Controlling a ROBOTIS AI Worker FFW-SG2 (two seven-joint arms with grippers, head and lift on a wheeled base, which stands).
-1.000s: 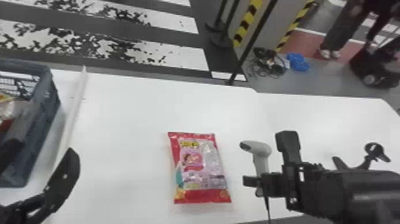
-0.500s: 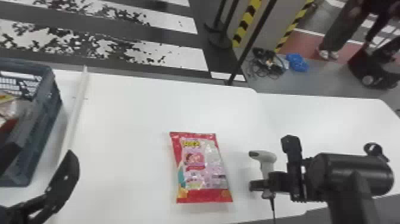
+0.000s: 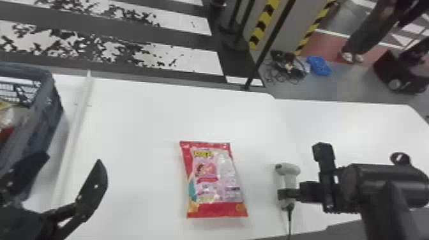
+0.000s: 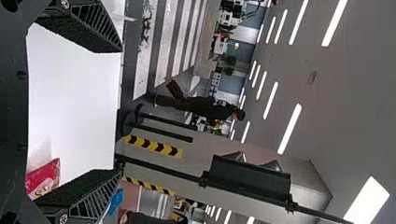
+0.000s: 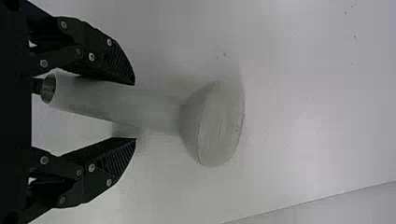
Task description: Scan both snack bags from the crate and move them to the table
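Observation:
In the head view, a pink and red snack bag (image 3: pixel 214 178) lies flat on the white table. A corner of this bag (image 4: pixel 44 177) shows in the left wrist view. Another bag (image 3: pixel 11 118) is partly visible inside the crate (image 3: pixel 44 111). My left gripper (image 3: pixel 74 158) is open and empty beside the crate; its fingers stand wide apart in the left wrist view (image 4: pixel 121 111). My right gripper (image 3: pixel 289 194) is at the handle of the pale scanner (image 3: pixel 287 172). In the right wrist view, my right gripper (image 5: pixel 135 111) stands open around the scanner's handle (image 5: pixel 112 105), with a gap to one finger.
A pale strip (image 3: pixel 75 134) runs along the table beside the crate. The scanner's cable (image 3: pixel 289 220) hangs toward the table's near edge. Beyond the far edge is a dark pole (image 3: pixel 268 48). Bare tabletop (image 3: pixel 137 127) lies between the strip and the snack bag.
My right gripper and the scanner have shifted to the right and nearer to the robot, and the right forearm has swung round. The left gripper has shifted to the right; the bag on the table looks unmoved.

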